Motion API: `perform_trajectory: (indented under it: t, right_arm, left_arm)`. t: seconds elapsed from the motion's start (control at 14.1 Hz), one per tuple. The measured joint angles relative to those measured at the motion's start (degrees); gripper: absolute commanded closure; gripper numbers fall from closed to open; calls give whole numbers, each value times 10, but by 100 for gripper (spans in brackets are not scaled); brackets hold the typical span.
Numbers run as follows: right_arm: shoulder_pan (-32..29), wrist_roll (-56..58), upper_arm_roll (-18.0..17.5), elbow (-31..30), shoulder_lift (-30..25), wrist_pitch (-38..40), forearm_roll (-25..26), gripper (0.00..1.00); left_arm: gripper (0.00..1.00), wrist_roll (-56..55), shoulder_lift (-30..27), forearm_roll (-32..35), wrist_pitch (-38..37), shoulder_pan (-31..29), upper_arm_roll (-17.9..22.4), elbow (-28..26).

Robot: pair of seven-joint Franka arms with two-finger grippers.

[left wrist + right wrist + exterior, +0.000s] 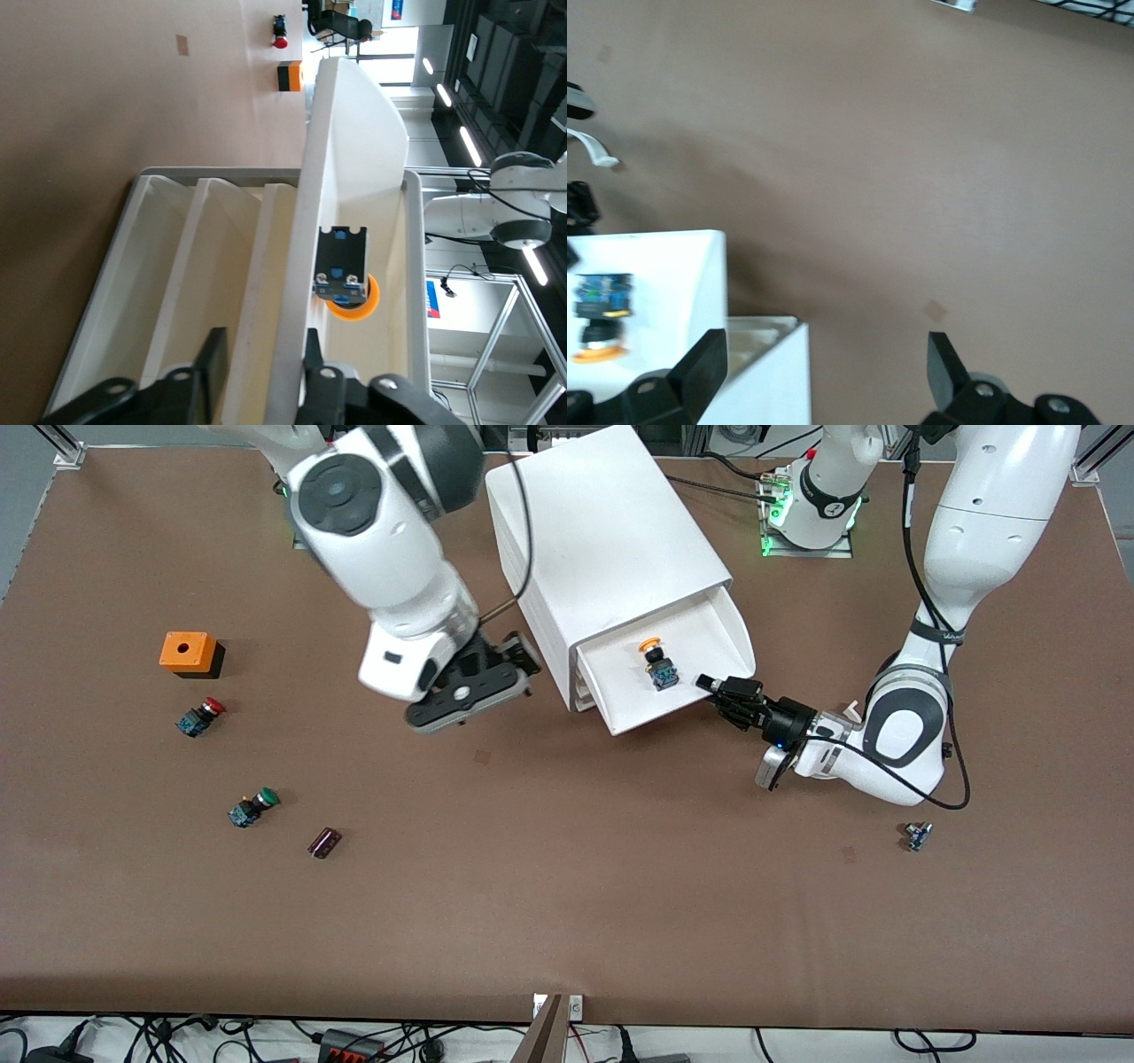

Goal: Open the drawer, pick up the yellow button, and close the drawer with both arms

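The white cabinet stands mid-table with its top drawer pulled out. The orange-yellow-capped button lies in that drawer. My left gripper is at the drawer's front edge. In the left wrist view it is open, its fingers astride the drawer's front wall, with the button just inside. My right gripper is open and empty above the table beside the cabinet, toward the right arm's end. Its wrist view shows the cabinet corner and the button.
Toward the right arm's end lie an orange box, a red-capped button, a green-capped button and a small dark part. A small part lies near the left arm's elbow. Lower drawers stay in the cabinet.
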State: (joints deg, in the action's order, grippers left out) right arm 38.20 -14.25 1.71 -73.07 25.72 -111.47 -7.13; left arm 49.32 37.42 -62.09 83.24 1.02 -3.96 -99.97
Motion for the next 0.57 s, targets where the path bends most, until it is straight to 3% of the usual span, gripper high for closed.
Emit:
perform_trajectory:
  t: [0.28, 0.57]
  right_arm:
    - [43, -51, 0, 3, 23, -46, 0, 0]
    - [102, -134, 1, 12, 50, -82, 12, 0]
  left_arm:
    - [0, -91, -16, 37, 4, -10, 2, 22]
    - [0, -270, -82, 128, -10, -10, 2, 47]
